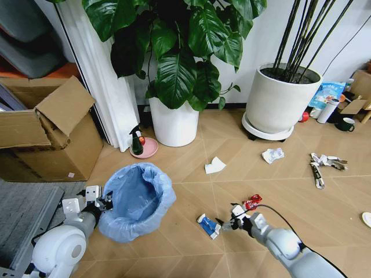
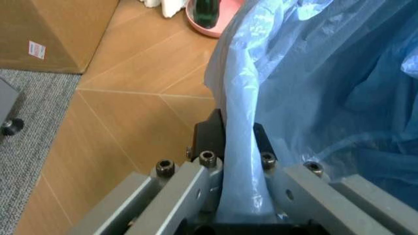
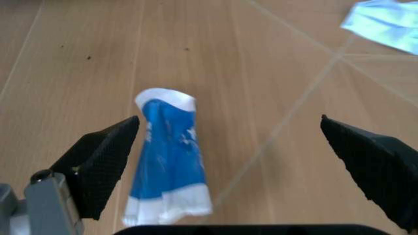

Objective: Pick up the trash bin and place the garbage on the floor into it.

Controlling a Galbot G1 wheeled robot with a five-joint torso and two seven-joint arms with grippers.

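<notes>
The trash bin (image 1: 139,200), a small round bin lined with a crinkled light-blue bag (image 2: 313,73), stands on the wood floor at the lower left. My left gripper (image 1: 105,202) is shut on its near rim, the bag pinched between the fingers (image 2: 207,142). My right gripper (image 1: 225,223) hangs open low over the floor, its fingers (image 3: 104,159) close to a blue-white wrapper (image 3: 168,161) that lies flat (image 1: 207,226). Other garbage is scattered around: a red wrapper (image 1: 251,201), flat white paper (image 1: 214,165), crumpled white paper (image 1: 272,154), torn printed paper (image 1: 323,164) and a white disc (image 1: 367,219).
Two big white plant pots (image 1: 174,123) (image 1: 280,99) stand along the back wall. A green spray bottle (image 1: 137,142) sits on a pink dish. An open cardboard box (image 1: 49,136) is at the left, a grey rug (image 1: 23,211) below it. A mug (image 1: 346,124) and tumbler (image 1: 328,110) stand far right.
</notes>
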